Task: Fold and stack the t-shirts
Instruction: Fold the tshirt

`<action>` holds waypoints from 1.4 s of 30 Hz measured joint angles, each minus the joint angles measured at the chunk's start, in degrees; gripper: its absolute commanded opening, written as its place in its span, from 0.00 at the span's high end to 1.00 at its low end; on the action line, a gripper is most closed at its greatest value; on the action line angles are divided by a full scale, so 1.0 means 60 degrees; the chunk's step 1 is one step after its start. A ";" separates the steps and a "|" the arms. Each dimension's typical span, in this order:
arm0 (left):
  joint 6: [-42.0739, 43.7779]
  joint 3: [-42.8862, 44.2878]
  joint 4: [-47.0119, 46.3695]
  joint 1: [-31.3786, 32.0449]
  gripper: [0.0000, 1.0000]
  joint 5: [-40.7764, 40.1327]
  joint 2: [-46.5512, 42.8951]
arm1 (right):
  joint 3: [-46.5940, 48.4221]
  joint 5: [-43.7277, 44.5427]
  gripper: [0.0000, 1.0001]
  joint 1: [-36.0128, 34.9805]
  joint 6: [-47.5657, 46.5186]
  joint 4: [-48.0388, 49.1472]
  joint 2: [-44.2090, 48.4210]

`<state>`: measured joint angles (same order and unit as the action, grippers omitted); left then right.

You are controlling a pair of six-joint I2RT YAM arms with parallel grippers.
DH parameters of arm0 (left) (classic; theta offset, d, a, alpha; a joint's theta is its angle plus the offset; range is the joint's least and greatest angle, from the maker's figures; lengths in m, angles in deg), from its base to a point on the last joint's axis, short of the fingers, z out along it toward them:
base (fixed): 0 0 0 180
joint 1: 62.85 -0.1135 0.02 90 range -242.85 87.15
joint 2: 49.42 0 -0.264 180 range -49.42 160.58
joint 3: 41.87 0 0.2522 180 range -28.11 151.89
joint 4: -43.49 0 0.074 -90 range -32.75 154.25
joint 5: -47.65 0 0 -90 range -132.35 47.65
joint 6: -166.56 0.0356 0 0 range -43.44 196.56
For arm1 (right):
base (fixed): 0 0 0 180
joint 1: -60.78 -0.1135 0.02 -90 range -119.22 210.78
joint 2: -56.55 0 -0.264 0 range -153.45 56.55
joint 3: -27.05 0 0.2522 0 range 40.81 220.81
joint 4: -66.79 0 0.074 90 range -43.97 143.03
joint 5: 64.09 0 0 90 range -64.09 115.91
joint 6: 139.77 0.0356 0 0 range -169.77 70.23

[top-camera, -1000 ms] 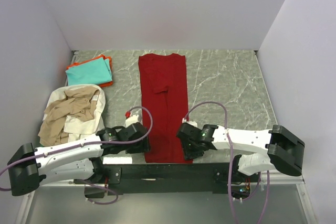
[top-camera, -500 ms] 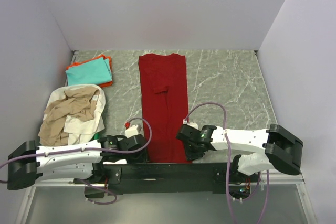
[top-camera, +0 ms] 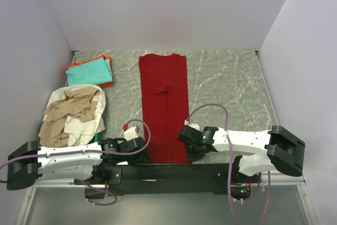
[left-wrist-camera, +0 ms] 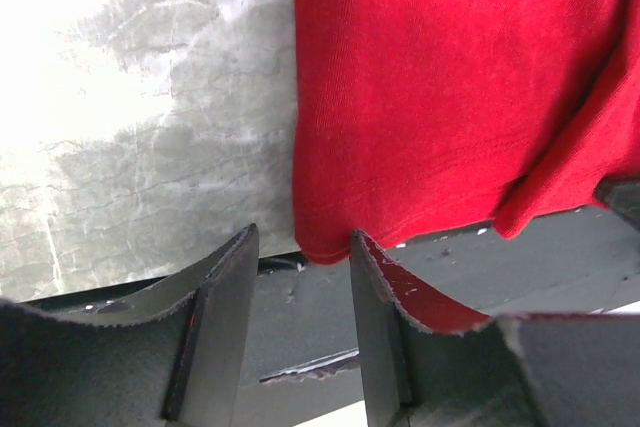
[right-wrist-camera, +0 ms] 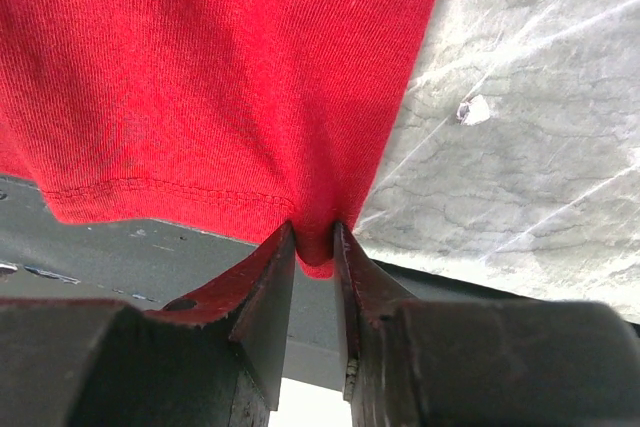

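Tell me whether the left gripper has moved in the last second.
Yes. The left gripper has slid back toward the black base rail and slightly left, off the left edge of the dark red shirt; its fingers are open at the hem corner.

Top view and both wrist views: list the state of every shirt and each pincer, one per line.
red shirt: folded into a long strip, laid out flat
right pincer: shut on the red shirt's near hem corner
left pincer: open, at the other hem corner, not gripping
teal shirt: folded, on top of the orange one
orange shirt: folded, under the teal one
beige shirt: crumpled, unfolded
white shirt: crumpled, under the beige one
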<state>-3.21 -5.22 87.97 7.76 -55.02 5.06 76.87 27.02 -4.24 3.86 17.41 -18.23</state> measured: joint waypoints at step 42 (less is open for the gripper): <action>-0.0514 -0.0499 -0.1512 0.0018 1.00 -0.0364 0.0302 | -0.0131 0.0361 0.70 -0.0062 0.0663 0.0066 0.0178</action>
<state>-6.29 -8.21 78.90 7.86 -57.20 6.87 76.08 29.18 -4.61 7.84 17.80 -17.16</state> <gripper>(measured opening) 0.059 0.292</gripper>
